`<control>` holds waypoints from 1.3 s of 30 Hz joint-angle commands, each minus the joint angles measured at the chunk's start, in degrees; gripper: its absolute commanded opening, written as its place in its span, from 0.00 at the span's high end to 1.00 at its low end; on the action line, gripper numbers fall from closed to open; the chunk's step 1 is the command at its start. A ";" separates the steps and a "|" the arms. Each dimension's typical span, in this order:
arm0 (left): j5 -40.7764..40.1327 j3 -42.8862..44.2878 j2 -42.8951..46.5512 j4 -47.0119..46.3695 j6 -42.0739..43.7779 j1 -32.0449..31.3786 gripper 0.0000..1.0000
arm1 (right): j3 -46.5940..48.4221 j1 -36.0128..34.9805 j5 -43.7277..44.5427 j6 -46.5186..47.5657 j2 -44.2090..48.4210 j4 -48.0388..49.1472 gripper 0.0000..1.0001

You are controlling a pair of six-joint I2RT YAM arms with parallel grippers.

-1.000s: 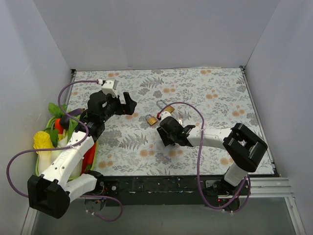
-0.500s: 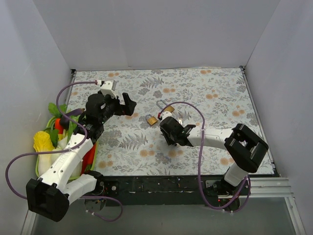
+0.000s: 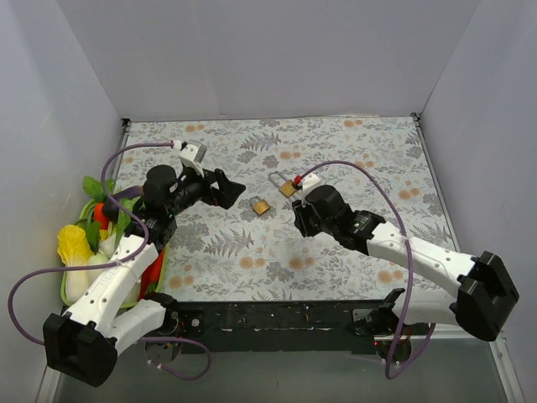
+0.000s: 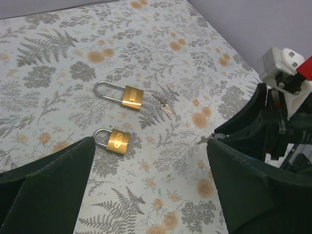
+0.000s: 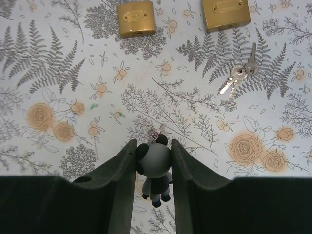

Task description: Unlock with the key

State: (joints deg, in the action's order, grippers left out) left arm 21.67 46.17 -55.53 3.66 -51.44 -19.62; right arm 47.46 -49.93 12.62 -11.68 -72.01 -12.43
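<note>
Lying flat near the middle of the flower-patterned table (image 3: 377, 168): the keys (image 5: 239, 73), two small silver ones joined at the heads, touched by neither gripper; just beyond them toward the far edge, the long-shackle padlock (image 5: 226, 13), brass body close to the keys yet apart from them; beside it, a little toward the left edge, the smaller padlock (image 5: 136, 18), also brass, also flat, well clear of the keys; both shackles apparently seated in their bodies, judging by the left wrist view; hanging on the near side of the keys, nose toward the padlocks, the right gripper (image 5: 153, 144), fingers (image 5: 122, 180) pinching a small black-and-white panda charm (image 5: 153, 165) from both sides, a bit of metal ring showing at the charm's head; contact between charm and table impossible to tell; out toward the left edge, level with the padlocks and aimed at them, the left gripper (image 3: 226, 186), jaws spread wide, gripping nothing, near the smaller padlock without touching it; pushed against the left edge, a green tray (image 3: 65, 290) of toy vegetables (image 3: 74, 243), yellow, green and red, well apart from locks and keys; reaching in from the near edge, white links and black joints, the left arm (image 3: 109, 285) and the right arm (image 3: 419, 256); rising round the far, left and right edges, plain grey walls (image 3: 268, 59)
</note>
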 commanded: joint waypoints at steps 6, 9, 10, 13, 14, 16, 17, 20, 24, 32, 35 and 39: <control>30.52 -6.17 2.61 -16.02 -3.48 -0.16 0.02 | 4.82 1.24 -14.01 0.79 8.37 -6.73 0.99; 37.11 -8.19 2.88 -20.61 -7.96 -0.16 0.02 | 7.20 1.33 -18.41 0.61 10.57 -7.70 0.99; 38.69 -8.46 2.79 -23.76 -9.28 -0.25 0.02 | 7.81 1.42 -19.38 0.61 11.88 -7.70 0.99; 43.09 -9.43 2.09 -29.21 -13.94 -0.25 0.02 | 9.92 1.42 -23.25 0.52 13.64 -7.61 0.99; 43.89 -9.61 1.39 -30.46 -14.99 -0.25 0.02 | 10.45 1.42 -25.00 0.69 13.82 -7.70 0.99; 45.21 -9.96 0.69 -33.97 -18.07 -0.33 0.02 | 12.12 1.42 -26.59 0.70 13.91 -8.05 0.99; 45.47 -10.14 0.07 -35.29 -19.39 -0.42 0.02 | 12.65 1.42 -28.42 0.70 13.82 -8.05 0.99; 46.00 -11.63 -0.98 -42.75 -25.27 -0.51 0.02 | 14.40 1.42 -32.20 0.52 13.65 -7.26 0.99; 46.62 -13.30 -4.40 -53.65 -34.06 -1.21 0.02 | 16.96 1.42 -37.75 -0.79 12.86 -5.86 0.99; 47.32 -13.65 -6.44 -57.80 -36.19 -4.29 0.02 | 17.93 1.33 -42.59 -2.99 11.54 -0.24 0.99; 47.06 -13.92 -6.61 -57.98 -36.19 -5.17 0.02 | 17.58 1.33 -43.55 -4.05 11.10 1.08 0.99; 47.32 -13.92 -7.93 -59.63 -37.58 -6.13 0.02 | 16.70 1.24 -44.18 -5.19 11.19 3.98 0.99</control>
State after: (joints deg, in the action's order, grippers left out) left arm 68.23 32.58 -62.78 -52.23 -87.35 -24.73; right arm 62.92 -48.75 -29.12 -15.09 -61.08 -14.52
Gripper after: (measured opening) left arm 0.981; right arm 0.380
